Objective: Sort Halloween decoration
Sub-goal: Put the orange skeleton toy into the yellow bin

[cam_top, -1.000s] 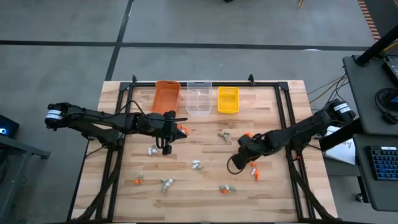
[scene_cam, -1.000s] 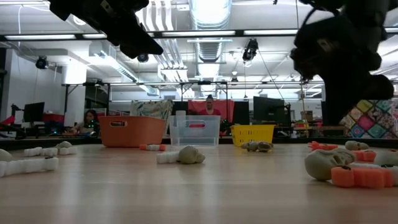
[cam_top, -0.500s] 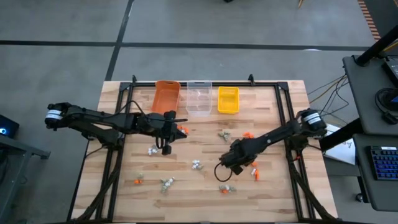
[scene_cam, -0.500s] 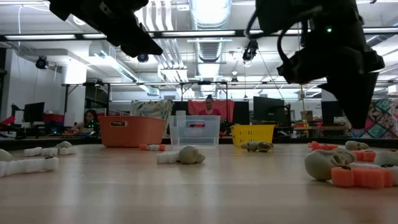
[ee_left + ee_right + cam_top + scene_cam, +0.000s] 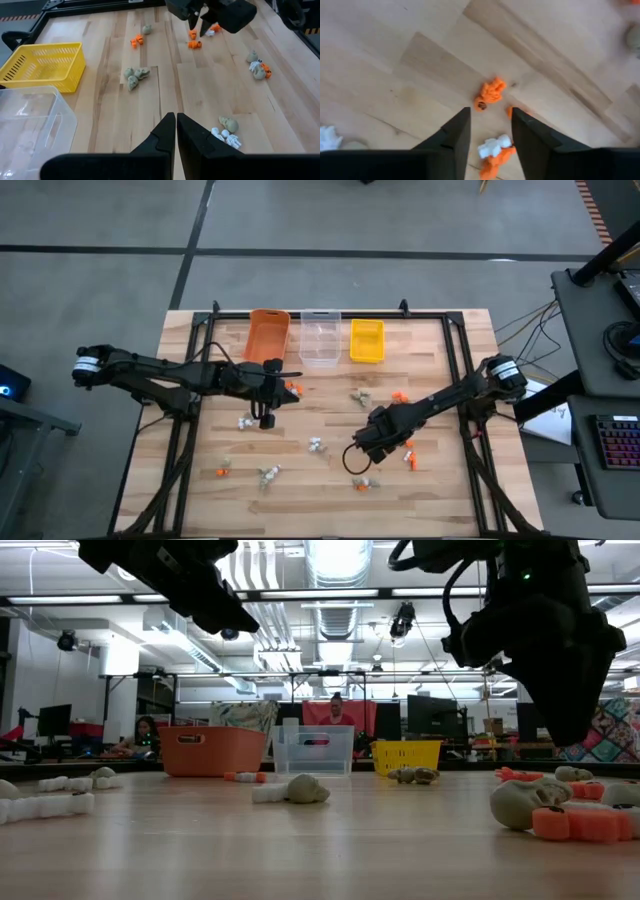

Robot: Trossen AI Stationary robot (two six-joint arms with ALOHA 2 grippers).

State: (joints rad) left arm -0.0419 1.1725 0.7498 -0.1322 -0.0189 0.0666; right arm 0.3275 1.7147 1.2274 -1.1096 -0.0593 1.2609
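Note:
Tiny Halloween decoration trinkets in orange, white and grey-tan lie scattered on the wooden table [image 5: 330, 420]. My right gripper [image 5: 490, 115] points down, open, above the table's right middle [image 5: 380, 442]. An orange trinket [image 5: 490, 92] lies just beyond its fingertips. A white-and-orange piece [image 5: 495, 150] lies on the wood under the gap between them, and I see no touch. My left gripper [image 5: 176, 122] hangs shut above the table's left middle [image 5: 268, 418], holding nothing.
An orange bin [image 5: 269, 335], a clear bin [image 5: 320, 337] and a yellow bin [image 5: 366, 340] stand in a row at the far edge. A black metal frame [image 5: 455, 370] borders the table. Grey-tan trinkets [image 5: 360, 397] lie mid-table, and others [image 5: 268, 475] lie near the front edge.
My right gripper has moved toward the table's left and near edges and has tipped from a slant until it points down. The trinkets lie where they were.

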